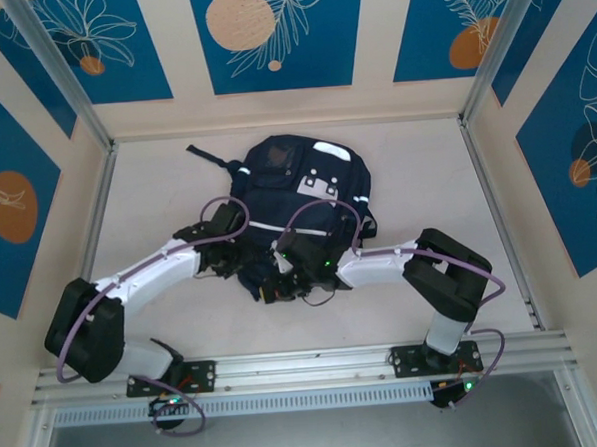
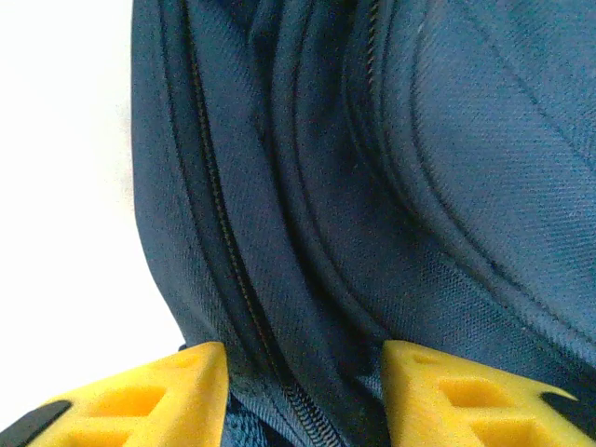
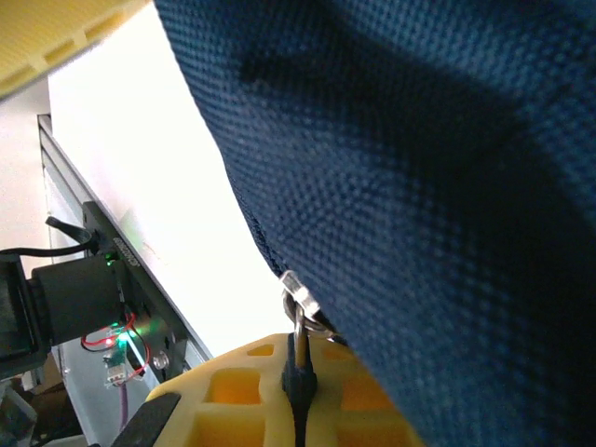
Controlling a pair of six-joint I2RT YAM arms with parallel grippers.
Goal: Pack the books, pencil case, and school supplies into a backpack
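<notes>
Straddling a ridge of the backpack [image 2: 447, 186] with the left gripper [image 2: 303, 400]: yellow fingers [image 2: 177, 391] set apart, navy cloth and a zipper [image 2: 233, 270] lying between them and running on beyond the tips. Impossible to tell whether clamped on the fold or merely bracketing it. Pinching the zipper pull [image 3: 300, 326] with the right gripper [image 3: 300, 377], squeezed tight on the dark tab, metal link just past the tips, backpack cloth draped above and to the right of them.

Likely trouble, by judgement only. On the left, losing the fold through cloth slipping out from between loosely set fingers, with nothing then to brace against. On the right, slipping off so small a tab under a tug angled away from the track, or dragging the whole soft backpack toward the arms instead of parting the teeth. Jamming on bunched fabric also possible, given the folds crowding the zipper.

From above: left arm [image 1: 141, 277] lying low, swung out wide from its base, folded at the elbow, forearm stretched rightward to the backpack's near-left edge. Right arm [image 1: 421, 272] doubled back at a raised elbow, forearm running leftward, wrist dipped at the near edge, just beside the other gripper.
</notes>
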